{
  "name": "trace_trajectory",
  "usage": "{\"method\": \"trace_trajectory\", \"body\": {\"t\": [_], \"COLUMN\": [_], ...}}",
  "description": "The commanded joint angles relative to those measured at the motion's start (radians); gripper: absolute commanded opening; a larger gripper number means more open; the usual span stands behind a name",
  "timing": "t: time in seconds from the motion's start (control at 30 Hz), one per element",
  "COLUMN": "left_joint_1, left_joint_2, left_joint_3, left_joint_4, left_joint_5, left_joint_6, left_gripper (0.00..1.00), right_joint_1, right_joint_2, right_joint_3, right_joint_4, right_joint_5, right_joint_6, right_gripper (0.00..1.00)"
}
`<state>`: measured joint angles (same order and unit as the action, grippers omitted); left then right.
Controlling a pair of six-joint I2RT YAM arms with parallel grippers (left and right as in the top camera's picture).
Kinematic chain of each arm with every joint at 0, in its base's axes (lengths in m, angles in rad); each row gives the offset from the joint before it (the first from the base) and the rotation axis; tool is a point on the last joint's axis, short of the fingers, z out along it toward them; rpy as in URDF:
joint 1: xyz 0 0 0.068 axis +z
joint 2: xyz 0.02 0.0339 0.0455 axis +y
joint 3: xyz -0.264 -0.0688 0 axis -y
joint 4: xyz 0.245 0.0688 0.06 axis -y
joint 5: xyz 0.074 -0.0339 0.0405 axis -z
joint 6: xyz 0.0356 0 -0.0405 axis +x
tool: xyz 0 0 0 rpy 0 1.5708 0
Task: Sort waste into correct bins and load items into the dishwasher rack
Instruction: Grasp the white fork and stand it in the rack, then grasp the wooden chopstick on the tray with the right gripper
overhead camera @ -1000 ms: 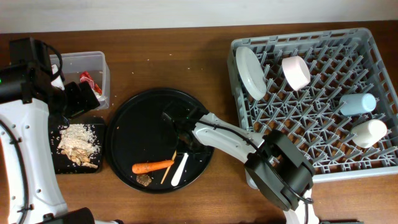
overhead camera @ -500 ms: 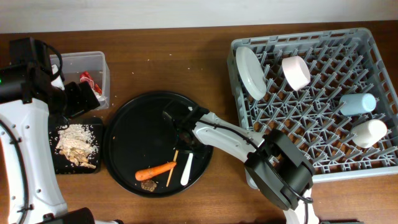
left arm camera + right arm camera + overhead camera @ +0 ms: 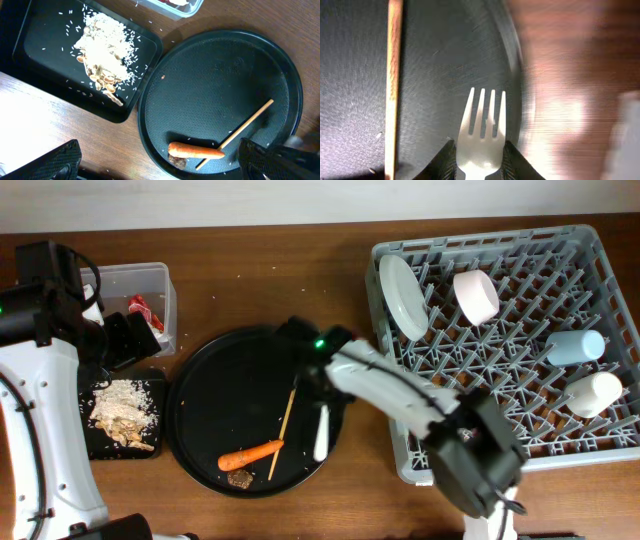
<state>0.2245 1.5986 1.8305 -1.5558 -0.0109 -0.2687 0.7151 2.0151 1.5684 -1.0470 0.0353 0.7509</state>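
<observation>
Clamping right gripper (image 3: 479, 162) jaws on the white fork (image 3: 482, 122) handle, roughly 4 o'clock on round black tray (image 3: 215, 395), wooden stick (image 3: 394, 75) at 9 o'clock of it; holding left gripper (image 3: 160, 157) jaws wide apart.

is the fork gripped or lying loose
Gripped: the right tool pinches the white fork by its handle, tines out over the round black tray.

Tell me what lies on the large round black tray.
An orange carrot, a brown chunk beside it, a thin wooden stick, and a white fork held by the right end effector. The right arm covers the tray's upper-right part overhead.
</observation>
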Motion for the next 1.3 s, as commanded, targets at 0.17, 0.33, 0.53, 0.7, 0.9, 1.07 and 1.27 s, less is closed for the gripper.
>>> {"method": "trace_trajectory", "body": {"t": [0.17,0.33,0.53,0.7,0.9,1.07,1.27], "left_joint_1": [-0.001,-0.001,-0.001,-0.001,-0.001,-0.001,-0.001], "left_joint_2": [-0.004,-0.004,-0.004,-0.004,-0.004,-0.004,-0.004], "left_joint_3": [0.001,0.001,0.001,0.001,0.001,0.001,0.001], "left_joint_4": [0.002,0.002,0.001,0.001,-0.002,-0.002,-0.001], "left_joint_5": [0.007,0.007,0.008,0.008,0.008,0.008,0.008], "left_joint_6": [0.016,0.016,0.016,0.016,0.016,0.016,0.016], "left_gripper": [0.99,0.99,0.99,0.99,0.99,0.99,0.99], "right_joint_1": [-0.201,-0.316,-0.403,-0.4,-0.401,-0.399,-0.293], "right_joint_2": [-0.25,-0.272,-0.258,-0.258,-0.259,-0.309,-0.365], "right_joint_3": [0.033,0.021,-0.085,-0.122,-0.121,-0.045,0.056], "right_joint_4": [-0.155,-0.231,-0.176,-0.1,-0.061,-0.147,-0.117], "right_joint_5": [0.022,0.023,0.029,0.025,0.026,0.024,-0.17], "right_joint_6": [-0.368,-0.517,-0.602,-0.642,-0.642,-0.52,-0.392], "right_gripper": [0.27,0.27,0.27,0.27,0.52,0.52,0.58]}}
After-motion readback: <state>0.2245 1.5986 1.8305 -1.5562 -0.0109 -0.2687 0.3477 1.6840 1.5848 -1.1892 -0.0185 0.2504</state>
